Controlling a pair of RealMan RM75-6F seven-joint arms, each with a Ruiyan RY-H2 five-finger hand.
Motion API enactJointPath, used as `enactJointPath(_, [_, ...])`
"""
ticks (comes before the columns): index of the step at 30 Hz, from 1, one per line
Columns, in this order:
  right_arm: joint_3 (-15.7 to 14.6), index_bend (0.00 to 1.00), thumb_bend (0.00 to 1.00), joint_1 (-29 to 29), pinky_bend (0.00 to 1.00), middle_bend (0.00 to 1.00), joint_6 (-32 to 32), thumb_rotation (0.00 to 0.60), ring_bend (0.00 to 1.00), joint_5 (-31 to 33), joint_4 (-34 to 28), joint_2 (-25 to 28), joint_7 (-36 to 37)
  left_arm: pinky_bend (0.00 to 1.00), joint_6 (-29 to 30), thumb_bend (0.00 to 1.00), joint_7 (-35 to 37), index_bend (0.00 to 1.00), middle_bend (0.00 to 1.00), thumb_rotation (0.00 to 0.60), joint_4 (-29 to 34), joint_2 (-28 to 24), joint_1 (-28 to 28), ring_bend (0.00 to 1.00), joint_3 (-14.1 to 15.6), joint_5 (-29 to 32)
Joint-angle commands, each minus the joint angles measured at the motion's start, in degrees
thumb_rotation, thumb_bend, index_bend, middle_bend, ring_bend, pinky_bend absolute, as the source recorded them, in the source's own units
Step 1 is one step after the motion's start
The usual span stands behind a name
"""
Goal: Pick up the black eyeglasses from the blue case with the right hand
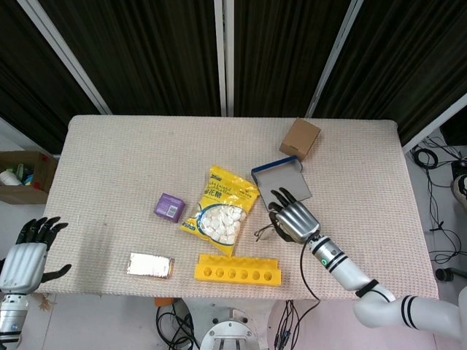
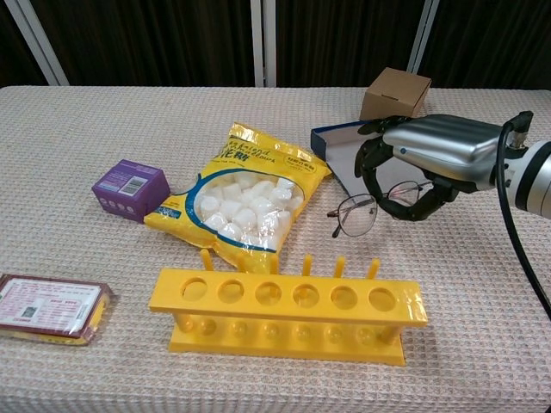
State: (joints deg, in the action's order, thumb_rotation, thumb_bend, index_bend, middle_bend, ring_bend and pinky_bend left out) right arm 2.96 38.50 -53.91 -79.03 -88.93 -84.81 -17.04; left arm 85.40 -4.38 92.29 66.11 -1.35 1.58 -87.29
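Since the black eyeglasses [image 2: 372,206] are already clear of the blue case [image 2: 349,153] and hanging in the right hand [image 2: 422,163], I'd say the pick is basically done. The fingers [image 2: 372,168] are curled down around the frame near one lens, and the other lens sticks out to the left toward the bag of white candy [image 2: 245,202]. From the chest view the glasses look lifted off the counter [image 2: 482,327], sitting between the case and the yellow tube rack [image 2: 288,311], nearer the robot than the case. The case lies open with its grey lining showing and nothing in it that I can see. What's left, if anything, is just keeping hold, and it looks a bit thin since the grip seems to be on one side of the frame only.

The left hand [image 1: 25,255] is way off at the counter's near-left edge, fingers spread, holding nothing.

As for writing: the candy bag has printing along its yellow top band, but it's too small for me to read. The purple box [image 2: 131,189] has a white barcode label on top, and the flat red packet [image 2: 53,305] has a pale label with text I can't make out either. The brown cardboard box [image 2: 396,93] behind the case looks plain.
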Motion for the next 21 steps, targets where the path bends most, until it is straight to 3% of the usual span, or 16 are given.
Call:
enactJointPath(1, [0.01, 0.7, 0.5, 0.65, 0.0, 0.3, 2.49, 0.6, 0.0, 2.56, -2.33, -0.16, -0.63, 0.1, 0.01, 0.03, 0.05, 0.2, 0.12, 0.6, -0.06, 0.08, 0.09, 0.08, 0.11, -0.08])
enactJointPath(6, [0.05, 0.64, 0.49, 1.8, 0.0, 0.27, 4.06, 0.6, 0.0, 5.09, -3.04, -1.92, -4.81, 0.1, 0.03, 0.03, 0.21, 0.2, 0.12, 0.6, -0.19, 0.17, 0.22, 0.08, 0.12, 0.0])
enactJointPath(11, [-0.73, 0.32, 0.4, 1.97, 0.0, 0.18, 2.53, 0.6, 0.0, 5.83, -2.83, -4.3, -10.84, 0.1, 0.06, 0.03, 0.44, 0.2, 0.12, 0.6, -0.37, 0.16, 0.28, 0.08, 0.13, -0.08])
enactJointPath(14, [-1.27, 0.19, 0.37, 1.42, 0.0, 0.14, 1.17, 0.6, 0.0, 6.1, -2.94, -4.82, -13.05, 0.1, 0.05, 0.03, 0.75, 0.2, 0.12, 0.6, -0.6, 0.22, 0.31, 0.08, 0.11, -0.06])
enactJointPath(17, [-1.18, 0.15, 0.36, 0.65, 0.0, 0.14, -0.44, 0.6, 0.0, 6.54, -4.25, -3.82, -13.71, 0.1, 0.07, 0.03, 1.08, 0.2, 0.12, 0.6, -0.86, 0.35, 0.31, 0.08, 0.09, -0.13])
enactJointPath(21, [-0.87, 0.14, 0.36, -2.2, 0.0, 0.13, -8.51, 0.6, 0.0, 2.94, -4.88, -1.53, -15.33, 0.1, 0.38, 0.03, 1.52, 0.2, 0.12, 0.6, -1.28, 0.48, 0.28, 0.08, -0.03, -0.51])
